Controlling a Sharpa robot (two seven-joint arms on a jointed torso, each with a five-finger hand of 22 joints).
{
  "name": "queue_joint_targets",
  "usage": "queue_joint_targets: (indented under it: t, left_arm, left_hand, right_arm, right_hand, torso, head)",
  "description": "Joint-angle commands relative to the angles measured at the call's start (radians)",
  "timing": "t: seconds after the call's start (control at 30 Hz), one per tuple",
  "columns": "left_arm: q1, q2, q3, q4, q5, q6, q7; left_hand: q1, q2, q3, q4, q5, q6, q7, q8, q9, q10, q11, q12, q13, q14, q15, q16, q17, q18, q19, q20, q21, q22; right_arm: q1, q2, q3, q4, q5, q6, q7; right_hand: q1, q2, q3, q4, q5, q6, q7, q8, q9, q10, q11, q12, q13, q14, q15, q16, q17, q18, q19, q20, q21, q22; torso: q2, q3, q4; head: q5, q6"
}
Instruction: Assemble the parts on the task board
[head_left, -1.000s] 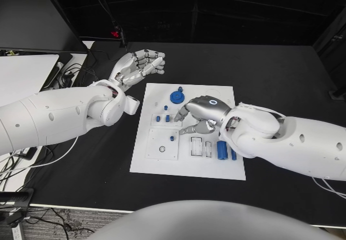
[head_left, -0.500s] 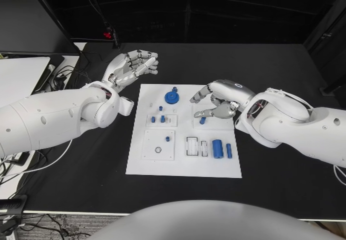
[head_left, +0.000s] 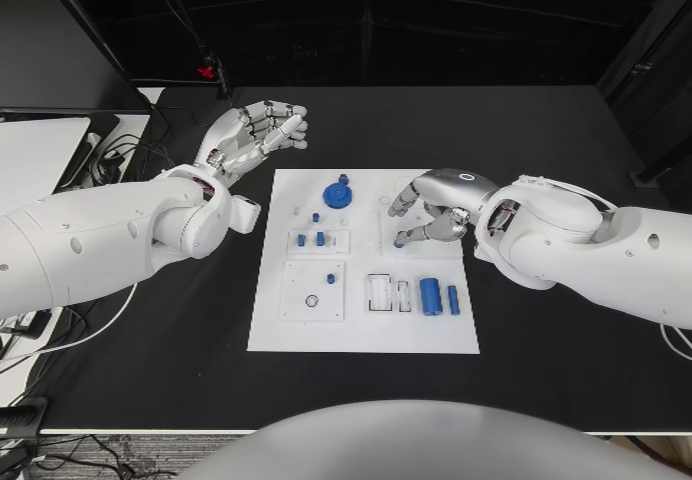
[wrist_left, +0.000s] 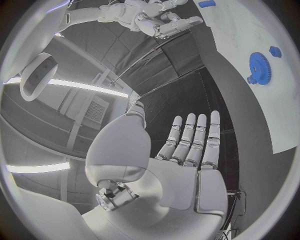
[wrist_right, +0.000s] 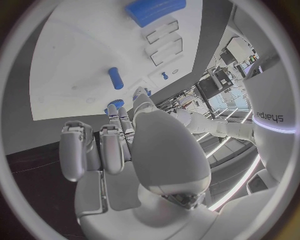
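The white task board (head_left: 361, 335) lies in the middle of the black table. On it are a blue gear (head_left: 338, 192), two short blue pegs (head_left: 310, 239), a small blue pin (head_left: 330, 280), a thick blue cylinder (head_left: 430, 297) and a slim one (head_left: 453, 300). My right hand (head_left: 433, 210) hovers over the board's upper right part, open and empty, its fingertips near a small blue peg (head_left: 400, 241) that stands on the board. My left hand (head_left: 260, 135) is raised beyond the board's upper left corner, open with its fingers straight (wrist_left: 194, 142).
A white-topped desk (head_left: 36, 140) and loose cables (head_left: 130, 150) lie past the table's left edge. Bare black table surrounds the board. Rectangular sockets (head_left: 392, 292) sit beside the cylinders.
The camera has shifted. My right hand has risen from the board's middle, by the short pegs, to its upper right part. The left hand stays raised and open.
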Motion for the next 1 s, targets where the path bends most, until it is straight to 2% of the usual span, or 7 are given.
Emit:
queue_joint_targets:
  t: [0.03,0.23,0.47,0.8,1.0]
  left_arm:
    - [0.001,0.000,0.001,0.001,0.007,0.007,0.061]
    - [0.000,-0.001,0.001,0.001,0.007,0.007,0.061]
    - [0.000,-0.002,0.001,0.001,0.007,0.007,0.061]
    - [0.000,-0.002,0.001,0.001,0.007,0.007,0.060]
    - [0.000,-0.003,0.001,0.002,0.007,0.007,0.061]
  left_hand:
    - [0.000,0.007,0.000,0.000,0.004,-0.008,0.124,0.005,-0.001,-0.004,-0.001,0.004,-0.001,0.000,-0.007,0.005,-0.001,0.003,0.008,-0.002,0.006,-0.001]
    - [0.000,0.007,0.000,0.000,0.004,-0.008,0.124,0.005,-0.001,-0.004,-0.001,0.004,-0.001,0.000,-0.007,0.005,-0.001,0.003,0.008,-0.002,0.006,-0.001]
    - [0.000,0.007,0.000,0.000,0.004,-0.008,0.124,0.005,-0.001,-0.004,-0.001,0.004,-0.001,0.000,-0.007,0.005,-0.001,0.003,0.008,-0.002,0.006,-0.001]
    - [0.000,0.007,0.000,0.000,0.004,-0.008,0.124,0.005,-0.001,-0.004,-0.001,0.004,-0.001,0.000,-0.007,0.005,-0.001,0.003,0.008,-0.002,0.006,-0.001]
    - [0.000,0.007,0.000,0.000,0.004,-0.008,0.124,0.005,-0.001,-0.004,-0.001,0.004,-0.001,0.000,-0.007,0.005,-0.001,0.003,0.008,-0.002,0.006,-0.001]
  right_arm:
    - [-0.004,0.010,0.000,-0.012,-0.053,0.074,-0.065]
    - [-0.010,0.029,0.000,-0.029,-0.068,0.093,-0.087]
    - [-0.014,0.043,0.000,-0.036,-0.074,0.102,-0.089]
    - [-0.018,0.046,0.000,-0.036,-0.075,0.061,-0.066]
    - [-0.018,0.048,0.000,-0.035,-0.075,0.065,-0.067]
  right_hand:
    - [-0.009,-0.005,0.006,-0.002,0.004,-0.001,-0.008,0.006,0.001,-0.005,-0.003,0.005,0.001,0.069,-0.005,-0.002,0.079,0.010,0.037,-0.007,-0.007,0.209]
    - [-0.006,-0.001,0.013,-0.004,0.004,0.006,-0.011,0.010,0.002,0.000,-0.005,0.014,0.002,0.069,-0.008,-0.002,0.078,0.011,0.035,-0.009,-0.012,0.206]
    - [0.002,0.007,0.025,-0.006,0.004,0.033,-0.017,0.024,0.005,0.042,-0.011,0.043,0.005,0.070,-0.012,-0.002,0.079,0.011,0.035,-0.015,-0.014,0.206]
    - [0.014,0.018,0.036,-0.006,0.004,0.063,-0.016,0.032,0.006,0.088,-0.011,0.061,0.002,0.071,-0.007,0.001,0.081,0.010,0.037,-0.013,-0.012,0.207]
    - [0.021,0.023,0.042,-0.005,0.004,0.083,-0.019,0.039,0.007,0.111,-0.014,0.064,-0.001,0.071,-0.003,0.002,0.083,0.010,0.038,-0.010,-0.012,0.207]
  torso:
    - [0.002,0.0001,-0.0002]
    - [0.001,0.0005,0.0014]
    - [0.000,-0.0002,0.0000]
    - [0.001,-0.0004,0.0003]
    - [0.000,-0.0003,0.0009]
  head:
    - [0.001,0.000]
    - [0.002,0.000]
    - [0.004,0.000]
    - [0.005,0.000]
    - [0.005,0.000]
